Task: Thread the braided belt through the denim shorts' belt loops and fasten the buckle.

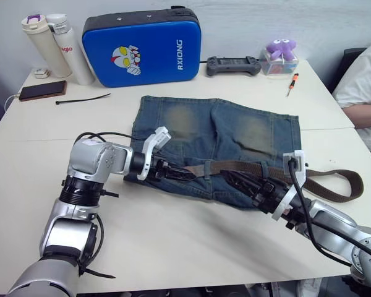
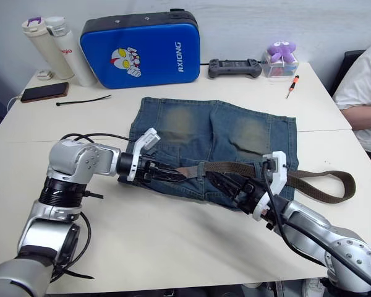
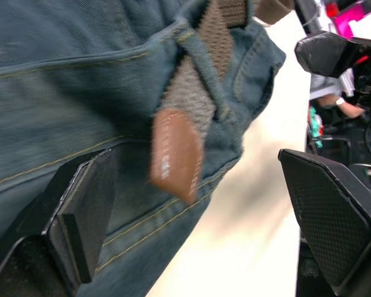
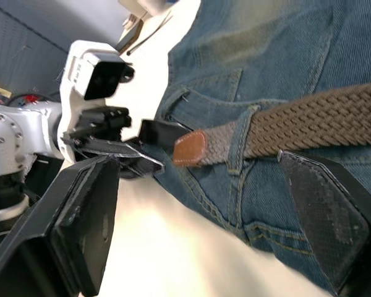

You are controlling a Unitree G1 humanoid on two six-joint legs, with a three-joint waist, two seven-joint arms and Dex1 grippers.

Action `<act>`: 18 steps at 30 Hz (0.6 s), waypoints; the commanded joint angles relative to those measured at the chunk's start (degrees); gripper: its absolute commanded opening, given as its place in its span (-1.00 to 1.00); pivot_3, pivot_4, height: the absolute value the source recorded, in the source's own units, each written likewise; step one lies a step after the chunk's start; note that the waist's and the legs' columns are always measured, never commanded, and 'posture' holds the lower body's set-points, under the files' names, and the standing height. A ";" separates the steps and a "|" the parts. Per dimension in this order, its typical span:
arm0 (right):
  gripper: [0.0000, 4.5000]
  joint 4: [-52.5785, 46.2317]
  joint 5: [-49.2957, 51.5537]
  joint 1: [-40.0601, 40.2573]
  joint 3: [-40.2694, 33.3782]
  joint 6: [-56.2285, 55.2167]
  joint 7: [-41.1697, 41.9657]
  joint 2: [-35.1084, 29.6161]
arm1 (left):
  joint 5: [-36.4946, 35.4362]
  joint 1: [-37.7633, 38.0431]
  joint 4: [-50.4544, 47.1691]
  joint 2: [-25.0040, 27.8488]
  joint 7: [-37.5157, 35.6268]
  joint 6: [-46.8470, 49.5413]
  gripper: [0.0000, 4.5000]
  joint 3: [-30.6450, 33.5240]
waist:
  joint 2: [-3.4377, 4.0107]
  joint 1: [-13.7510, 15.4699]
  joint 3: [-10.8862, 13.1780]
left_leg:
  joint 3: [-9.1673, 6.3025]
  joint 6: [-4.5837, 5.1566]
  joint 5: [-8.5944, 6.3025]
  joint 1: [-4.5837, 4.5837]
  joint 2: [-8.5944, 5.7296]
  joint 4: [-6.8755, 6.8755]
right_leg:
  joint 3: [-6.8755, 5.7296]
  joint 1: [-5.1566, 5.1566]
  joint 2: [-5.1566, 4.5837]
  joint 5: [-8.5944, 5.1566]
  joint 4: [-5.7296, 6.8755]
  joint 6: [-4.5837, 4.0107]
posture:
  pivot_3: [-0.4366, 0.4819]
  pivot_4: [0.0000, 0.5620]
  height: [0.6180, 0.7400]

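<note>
White desk (image 1: pixel 173 247) carries the denim shorts (image 1: pixel 235 133); across their waistband lies the braided belt (image 1: pixel 247 166), limp and soft. Its stiffer tan tip (image 3: pixel 176 154) offers the best hold. Left gripper (image 3: pixel 198 204) and right gripper (image 4: pixel 216 210) fingers stand wide, empty.

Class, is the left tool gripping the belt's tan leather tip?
No: the left tool is open, and the tan leather tip hangs free between its fingers.
</note>
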 commanded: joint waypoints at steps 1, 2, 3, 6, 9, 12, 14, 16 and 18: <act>0.99 -0.83 -0.47 1.50 -3.08 -0.62 1.99 -2.00 | -1.63 -1.02 -0.28 -0.94 0.71 -0.68 0.29 0.38 | 0.00 0.06 0.00 | 0.00 0.00 0.00 0.00 0.00 0.00 | 0.00 0.01 0.00 0.00 -0.01 0.00 | -0.05 -0.47 1.00; 0.99 -0.81 -0.36 2.05 -3.68 -0.82 2.25 -2.46 | -1.50 -1.18 0.22 -1.18 1.14 -0.98 0.06 0.67 | 0.00 0.10 0.00 | 0.00 0.00 0.00 0.00 0.00 0.00 | 0.00 0.01 0.00 0.00 -0.01 0.00 | -0.05 -0.47 1.00; 0.99 -0.87 -0.64 2.70 -4.24 -0.77 2.63 -3.03 | -1.31 -1.34 0.75 -1.41 1.67 -1.33 -0.16 1.09 | 0.00 0.15 0.00 | 0.00 0.00 0.00 0.00 0.00 0.00 | 0.00 0.01 0.00 0.00 -0.01 0.00 | -0.05 -0.47 1.00; 0.99 -1.59 -6.27 5.52 -5.03 0.78 5.44 -6.15 | -1.25 -1.81 2.27 -1.68 2.96 -1.81 -0.73 2.60 | 0.00 0.45 0.00 | 0.01 0.00 0.00 0.01 0.00 0.00 | 0.00 0.01 0.01 0.00 0.00 0.00 | -0.05 -0.47 1.00; 0.99 -1.67 -15.54 5.20 -3.37 1.31 8.42 -9.57 | -1.31 -1.61 2.87 -1.56 3.86 -2.26 -0.99 3.69 | -0.02 0.46 0.01 | 0.02 0.00 0.00 0.01 0.00 0.00 | 0.00 0.01 0.01 0.00 -0.01 0.00 | -0.05 -0.47 1.00; 0.64 -0.79 -24.83 1.92 0.44 1.07 9.41 -11.43 | -1.50 -1.41 2.60 -1.50 4.21 -2.22 -1.00 3.96 | -0.02 0.55 0.00 | 0.02 0.00 0.00 0.01 0.00 0.01 | 0.01 0.02 0.01 0.00 0.01 0.00 | -0.05 -0.47 1.00; 0.26 0.05 -29.44 0.22 2.79 0.59 10.53 -10.90 | -1.70 -1.36 2.38 -1.54 4.44 -2.15 -1.00 3.86 | -0.02 0.48 0.00 | 0.03 -0.01 0.00 0.02 0.00 0.02 | 0.01 0.01 0.02 0.00 0.02 0.00 | -0.05 -0.47 1.00; -0.17 3.11 -32.04 -1.54 5.19 1.68 7.71 -8.60 | -2.10 -1.54 1.69 -1.68 4.58 -1.71 -1.00 3.73 | -0.02 0.52 0.00 | 0.04 -0.02 0.01 0.02 0.00 0.02 | 0.02 0.00 0.02 0.00 0.02 0.00 | -0.05 -0.47 1.00; -0.46 6.35 -33.47 -2.44 6.69 3.23 4.07 -6.52 | -2.58 -2.04 1.13 -1.74 4.65 -1.02 -1.00 4.00 | -0.03 0.77 0.00 | 0.02 -0.03 0.02 0.02 0.00 0.01 | 0.01 -0.01 0.03 0.00 0.03 0.00 | -0.05 -0.47 1.00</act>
